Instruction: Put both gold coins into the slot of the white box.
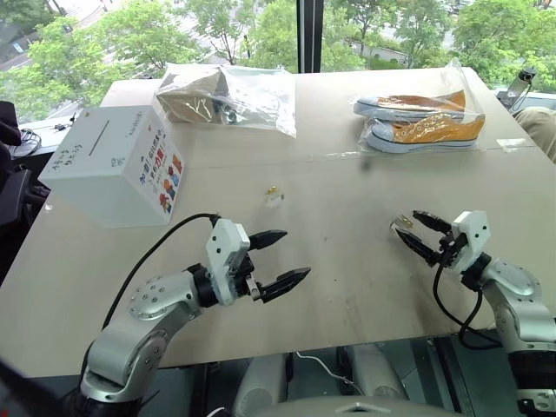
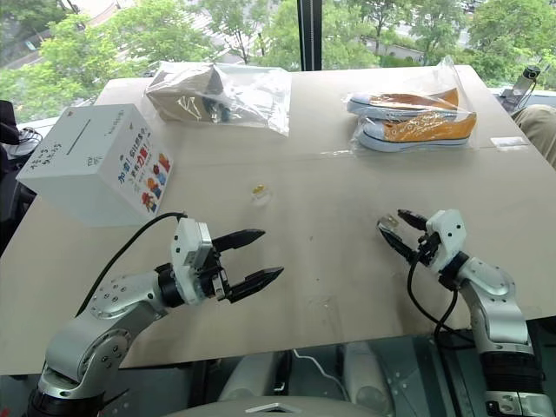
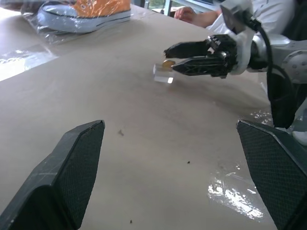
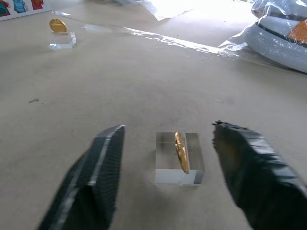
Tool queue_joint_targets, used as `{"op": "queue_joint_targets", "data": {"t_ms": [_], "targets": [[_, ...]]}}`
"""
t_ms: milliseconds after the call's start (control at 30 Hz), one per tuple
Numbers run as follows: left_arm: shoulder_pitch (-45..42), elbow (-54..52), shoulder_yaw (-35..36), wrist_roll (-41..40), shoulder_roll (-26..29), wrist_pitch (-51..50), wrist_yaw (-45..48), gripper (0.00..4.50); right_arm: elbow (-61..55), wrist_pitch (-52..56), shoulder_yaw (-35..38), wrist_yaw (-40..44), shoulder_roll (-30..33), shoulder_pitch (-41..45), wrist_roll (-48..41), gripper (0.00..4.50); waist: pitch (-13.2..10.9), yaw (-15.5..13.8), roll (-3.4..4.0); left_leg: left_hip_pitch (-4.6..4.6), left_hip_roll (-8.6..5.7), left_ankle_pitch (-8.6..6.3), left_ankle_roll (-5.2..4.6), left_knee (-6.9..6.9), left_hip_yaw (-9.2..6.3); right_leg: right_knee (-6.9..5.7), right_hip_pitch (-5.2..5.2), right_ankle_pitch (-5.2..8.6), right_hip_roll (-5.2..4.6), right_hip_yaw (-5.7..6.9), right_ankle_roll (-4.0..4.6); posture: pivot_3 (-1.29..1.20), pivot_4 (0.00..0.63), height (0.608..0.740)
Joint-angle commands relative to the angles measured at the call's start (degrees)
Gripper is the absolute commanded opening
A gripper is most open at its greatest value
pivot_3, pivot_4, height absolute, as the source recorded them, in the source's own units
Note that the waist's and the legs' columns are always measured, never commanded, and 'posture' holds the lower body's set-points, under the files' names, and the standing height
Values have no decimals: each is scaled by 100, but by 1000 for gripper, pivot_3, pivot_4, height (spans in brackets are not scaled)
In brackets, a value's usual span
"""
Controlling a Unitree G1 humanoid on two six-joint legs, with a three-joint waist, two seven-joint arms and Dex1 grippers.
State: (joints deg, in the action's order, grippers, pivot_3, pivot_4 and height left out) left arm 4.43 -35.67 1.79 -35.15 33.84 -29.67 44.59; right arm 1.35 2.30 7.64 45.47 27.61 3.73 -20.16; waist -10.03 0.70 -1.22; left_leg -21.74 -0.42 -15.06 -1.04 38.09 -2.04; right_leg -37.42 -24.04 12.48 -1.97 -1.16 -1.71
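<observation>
The white box with its slot is sitting beyond the left gripper, which is hovering wide open and empty above bare tabletop. One gold coin is standing ahead of it. The right gripper is bracketing the other gold coin, fingers half open, not visibly touching its clear block.

I make out black handwriting on the white box, along its top edge and near its left side, but I can't read it. Its side carries a colourful printed panel with red characters, too small for me to decipher.
</observation>
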Motion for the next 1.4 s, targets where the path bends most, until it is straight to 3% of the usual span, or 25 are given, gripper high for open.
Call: {"op": "queue_joint_targets", "data": {"t_ms": [33,167,533,867,1167,1400], "targets": [[-15,-230,-4,20,168,69,86,4500,-46,13,104,-115,-31,2,-43,832,0,4,0,0,0,0,0,0,0,0,0,0,1,0,0,0,150,740],[-21,-164,-84,135,205,128,57,4500,-31,24,110,-138,12,-28,-27,109,0,1,0,0,0,0,0,0,0,0,0,1,1,-1,0,0,150,740],[-71,-97,-8,-136,-111,142,-110,4500,-429,494,196,-231,-36,7,-427,109,0,1,0,0,0,0,0,0,0,0,0,3,1,-2,0,0,150,740],[-114,-59,-132,8,-127,125,-177,4500,-396,471,173,-393,-28,17,-218,109,-1,1,1,0,0,0,0,1,1,0,0,5,2,-3,-7,0,150,740],[-106,-32,-172,28,-184,119,-289,4500,-742,951,440,-497,-249,97,-968,109,-1,2,1,0,0,0,0,0,-1,0,0,7,2,-3,-10,0,150,740],[-169,40,-227,50,-301,136,-398,4500,-810,1057,426,-541,-218,54,-1012,109,-1,-1,2,-1,0,0,0,1,-1,1,0,8,2,-2,-12,0,150,740]]}}
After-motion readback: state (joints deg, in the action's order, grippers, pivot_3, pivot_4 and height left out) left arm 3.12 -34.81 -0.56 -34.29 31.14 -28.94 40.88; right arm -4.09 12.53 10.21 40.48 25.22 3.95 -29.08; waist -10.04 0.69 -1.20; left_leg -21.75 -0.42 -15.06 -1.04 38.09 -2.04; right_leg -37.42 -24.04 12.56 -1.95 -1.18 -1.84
